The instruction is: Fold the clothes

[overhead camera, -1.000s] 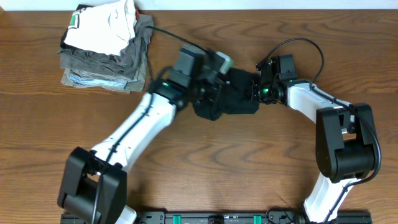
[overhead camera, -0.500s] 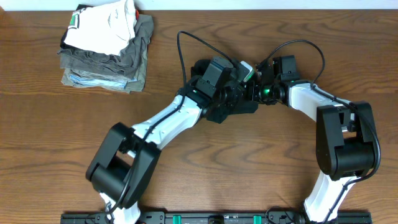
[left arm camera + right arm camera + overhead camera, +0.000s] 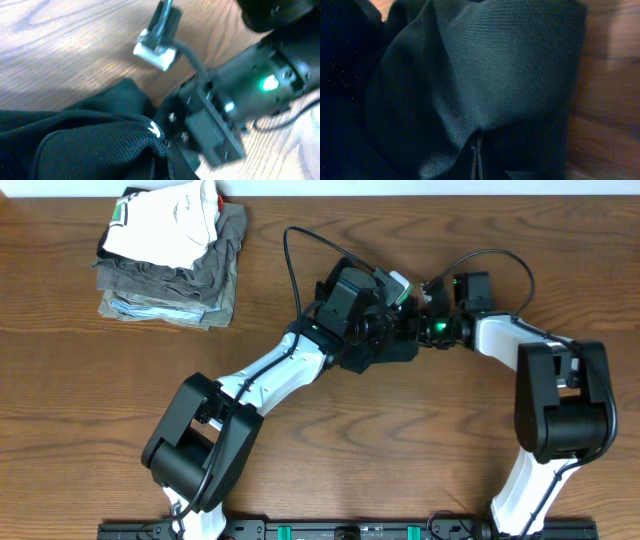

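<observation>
The black garment (image 3: 375, 352) lies bunched on the table's middle, under both wrists. My left gripper (image 3: 385, 320) is over its top right part, close against my right gripper (image 3: 412, 328). In the left wrist view the garment (image 3: 75, 145) fills the lower left, with a small white mark (image 3: 155, 129) on its rolled edge. That edge runs into the left jaws (image 3: 160, 162), which look shut on it. In the right wrist view the garment (image 3: 510, 60) fills the frame and the right jaws (image 3: 476, 155) are pressed together in a fold of it.
A stack of folded white, grey-olive and light blue garments (image 3: 170, 255) sits at the back left. The right arm's wrist with a green light (image 3: 235, 105) is right in front of the left camera. Bare wood table (image 3: 100, 400) surrounds the garment.
My left gripper has moved right across the garment, drawing its left part over toward the right gripper. The garment now looks narrower. The right wrist has shifted slightly right.
</observation>
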Tool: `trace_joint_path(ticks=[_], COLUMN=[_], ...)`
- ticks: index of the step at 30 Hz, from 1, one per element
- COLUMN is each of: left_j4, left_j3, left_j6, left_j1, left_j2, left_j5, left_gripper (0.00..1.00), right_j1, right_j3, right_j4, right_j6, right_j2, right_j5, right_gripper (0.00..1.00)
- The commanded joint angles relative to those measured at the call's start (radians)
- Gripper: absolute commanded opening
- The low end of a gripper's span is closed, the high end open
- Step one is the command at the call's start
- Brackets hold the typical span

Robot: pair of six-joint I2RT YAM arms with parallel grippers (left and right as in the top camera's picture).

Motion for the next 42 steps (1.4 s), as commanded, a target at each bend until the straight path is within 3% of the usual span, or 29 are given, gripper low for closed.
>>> trace_joint_path(ticks=[1, 5, 7, 11, 19, 23, 32, 39, 42], left_j4=[-0.005, -0.006, -0.006, -0.005, -0.001, -0.028, -0.213, -0.356, -0.401], left_j3=[0.004, 0.003, 0.003, 0.004, 0.004, 0.004, 0.004, 0.004, 0.004], left_j6=[0.009, 0.009, 0.009, 0.009, -0.031, -0.095, -0.107, -0.106, -0.106], left_j1=[-0.002, -0.002, -0.002, -0.002, 0.037, 0.106, 0.296, 0.375, 0.394], left_j2=[0.0, 0.0, 0.0, 0.0, -0.04, -0.144, -0.422, -0.456, -0.455], left_j5=[-0.005, -0.005, -0.005, -0.005, -0.005, -0.005, -0.005, -0.006, -0.006], left_gripper=[0.1, 0.63, 0.79, 0.96, 0.98, 0.98, 0.98, 0.98, 0.98], right_j1=[-0.076, -0.109, -0.119, -0.122, -0.114, -0.084, 0.042, 0.217, 0.268], right_j3=[0.001, 0.026, 0.029, 0.03, 0.06, 0.113, 0.249, 0.251, 0.251], right_j4=[-0.013, -0.016, -0.016, -0.016, -0.01, -0.035, -0.114, -0.153, -0.189], right_j6=[0.01, -0.012, -0.013, -0.021, -0.084, -0.131, -0.198, -0.244, -0.278], right_j2=[-0.006, -0.106, -0.153, -0.223, -0.263, -0.263, -0.263, -0.251, -0.246], right_j5=[0.084, 0.083, 0.086, 0.087, 0.058, 0.057, 0.126, 0.333, 0.399], right_gripper=[0.11, 0.39, 0.43, 0.44, 0.43, 0.4, 0.4, 0.42, 0.48])
